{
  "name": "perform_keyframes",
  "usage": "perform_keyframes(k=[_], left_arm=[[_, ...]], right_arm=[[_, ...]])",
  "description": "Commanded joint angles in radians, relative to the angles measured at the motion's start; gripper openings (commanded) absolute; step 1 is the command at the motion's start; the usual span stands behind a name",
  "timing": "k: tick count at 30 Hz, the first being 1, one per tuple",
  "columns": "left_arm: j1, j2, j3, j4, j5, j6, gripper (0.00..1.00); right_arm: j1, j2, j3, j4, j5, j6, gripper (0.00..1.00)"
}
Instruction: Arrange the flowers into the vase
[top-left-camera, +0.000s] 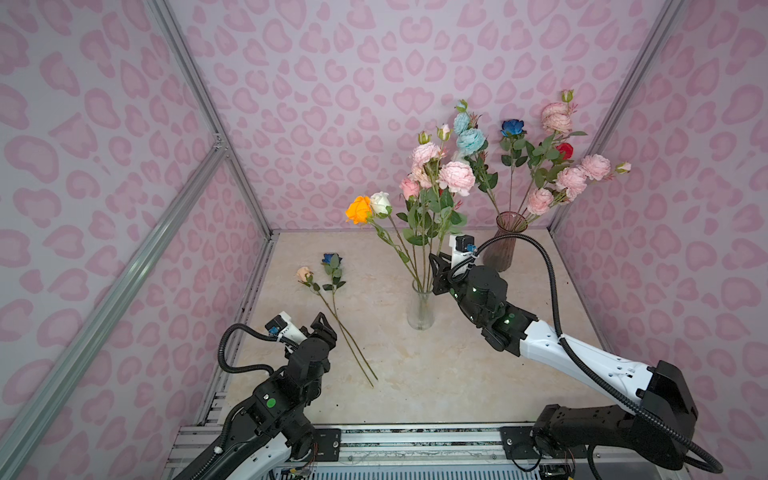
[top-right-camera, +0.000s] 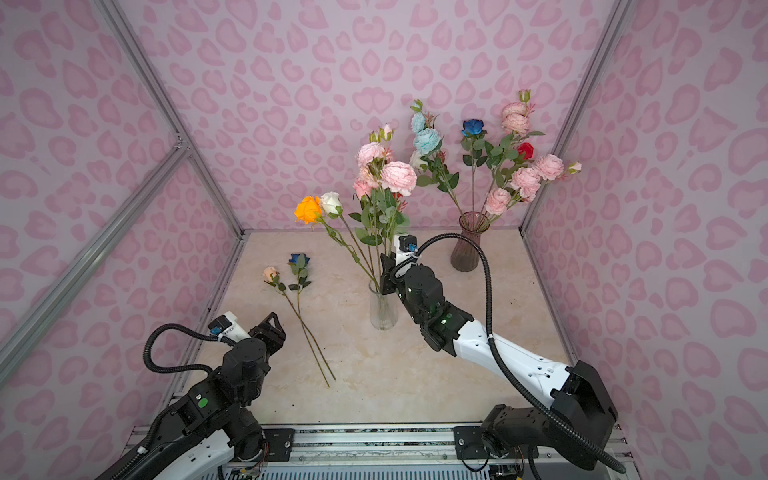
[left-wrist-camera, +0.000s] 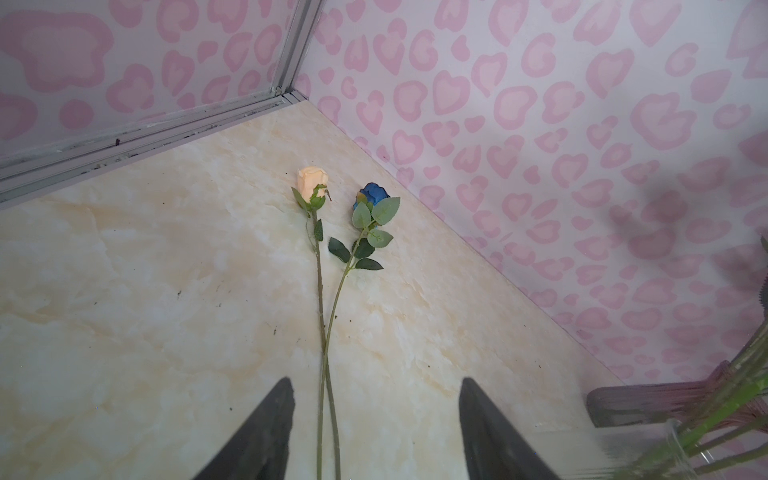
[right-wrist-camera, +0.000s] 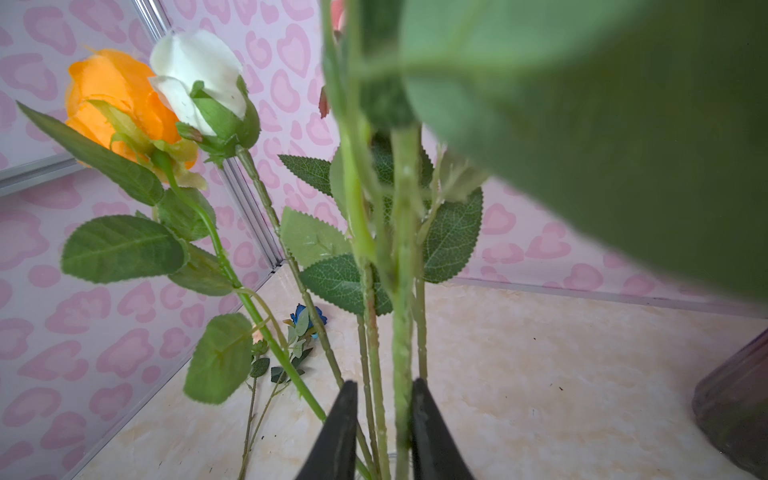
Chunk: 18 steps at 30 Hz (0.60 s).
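Right fingers (right-wrist-camera: 428, 432), narrow, flank stems (right-wrist-camera: 402, 332) at the vase (top-left-camera: 420, 311) mouth, mid-frame in a top view (not gripping), likely seating them. Left fingers (left-wrist-camera: 266, 432), wide, are still high above two roses (left-wrist-camera: 320, 266) lying on the tabletop (left-wrist-camera: 124, 291) left of centre, probably to lift one.

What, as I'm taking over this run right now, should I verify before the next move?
1. The left hand is open: ok, fingers wide apart.
2. The left hand is lined up on a flower: not ok, it is still high above the stems of the peach rose and the dark blue rose on the table.
3. One stem can be taken alone: not ok, those two stems cross.
4. The right hand is clear of the flowers: not ok, its fingers straddle stems just above the clear glass vase.
5. The right hand holds no stem: ok, its fingers are loose around the stems.
6. Both vases upright: ok, the clear one and the purple ribbed vase.
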Motion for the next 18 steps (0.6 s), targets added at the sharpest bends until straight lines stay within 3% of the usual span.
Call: perform_keyframes(k=[1,10,18], left_arm=[[0.002,0.002,-0.003,-0.002,-0.016,-0.018,0.64],[0.001,0.003,-0.011,-0.002,-0.010,-0.028,0.64],[0.001,0.012,-0.007,0.000,-0.011,-0.026,0.64]], right_arm=[[0.004,0.003,-0.010,0.014,-0.004,0.021,0.28],[0.025,-0.008,-0.034,0.005,0.003,0.020,0.38],[0.013,-0.014,0.053,-0.070,-0.010,-0.038,0.43]])
